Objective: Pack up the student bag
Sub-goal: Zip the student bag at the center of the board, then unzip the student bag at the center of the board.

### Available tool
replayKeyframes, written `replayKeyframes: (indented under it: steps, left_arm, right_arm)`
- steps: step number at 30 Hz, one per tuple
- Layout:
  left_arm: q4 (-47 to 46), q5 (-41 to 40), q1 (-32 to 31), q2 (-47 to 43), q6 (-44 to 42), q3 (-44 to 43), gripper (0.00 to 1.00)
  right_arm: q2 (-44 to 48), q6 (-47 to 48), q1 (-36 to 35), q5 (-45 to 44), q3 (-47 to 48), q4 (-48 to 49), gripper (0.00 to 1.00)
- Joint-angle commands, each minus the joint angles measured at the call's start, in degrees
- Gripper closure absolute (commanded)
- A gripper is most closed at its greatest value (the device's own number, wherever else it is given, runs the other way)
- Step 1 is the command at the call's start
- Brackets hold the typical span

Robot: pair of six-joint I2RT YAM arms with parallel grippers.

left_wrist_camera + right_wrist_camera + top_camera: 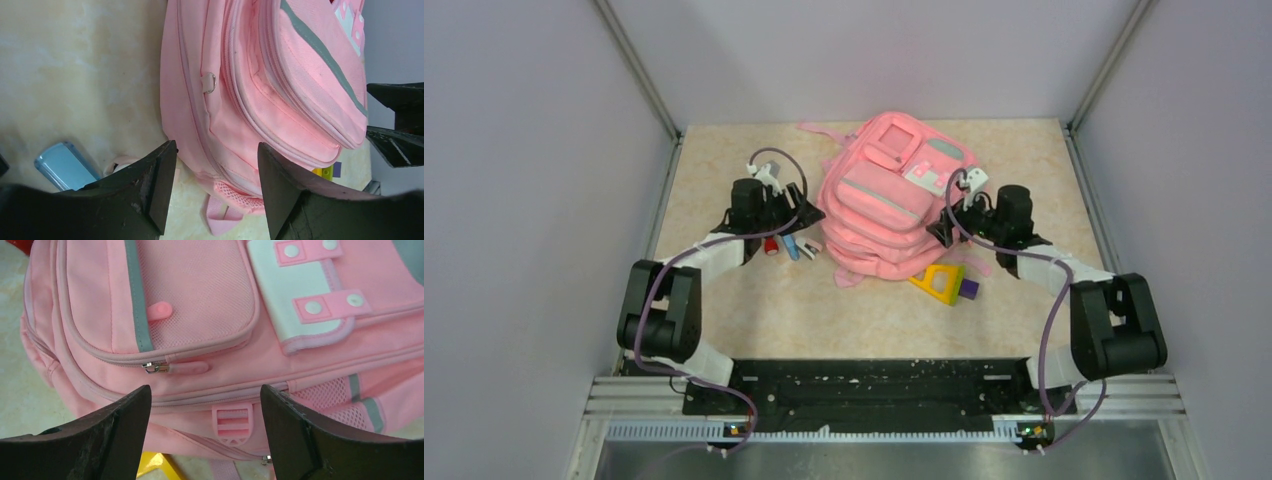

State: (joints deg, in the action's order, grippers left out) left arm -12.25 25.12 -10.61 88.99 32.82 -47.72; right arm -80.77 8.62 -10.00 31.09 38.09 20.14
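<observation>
The student bag (889,200) is lying front-up on the table (754,310), toward the far side. The left end effector (216,147) is hovering at its left flank and the right end effector (205,389) over its front pockets, both gaping wide and gripping nothing. Zips are looking closed, so prob. the opening step is in hand, w/ small red/blue bits (789,245) waiting just left of the bag and a yellow triangle (939,282) & purple block (969,289) at its near edge. The next move is likely calling for pinching the metal zip pull (156,367) while the other arm is bracing the soft fabric.
</observation>
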Motion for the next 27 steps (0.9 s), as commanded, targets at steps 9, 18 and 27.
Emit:
replayKeyframes:
  steps: [9, 18, 27]
  left_arm:
    - [-7.71, 0.83, -0.09, 2.51, 6.49, 2.8, 0.45]
    - [-8.52, 0.63, -1.0, 5.11, 6.5, 2.75, 0.5]
    - [-9.87, 0.89, -1.69, 5.13, 6.99, 3.35, 0.82]
  right_arm:
    - [-7.64, 7.9, -0.93, 10.0, 8.05, 1.92, 0.34]
    - [-10.8, 8.89, -2.43, 11.83, 10.61, -2.08, 0.43]
    - [-10.83, 8.09, -4.25, 14.77, 10.1, -2.04, 0.45]
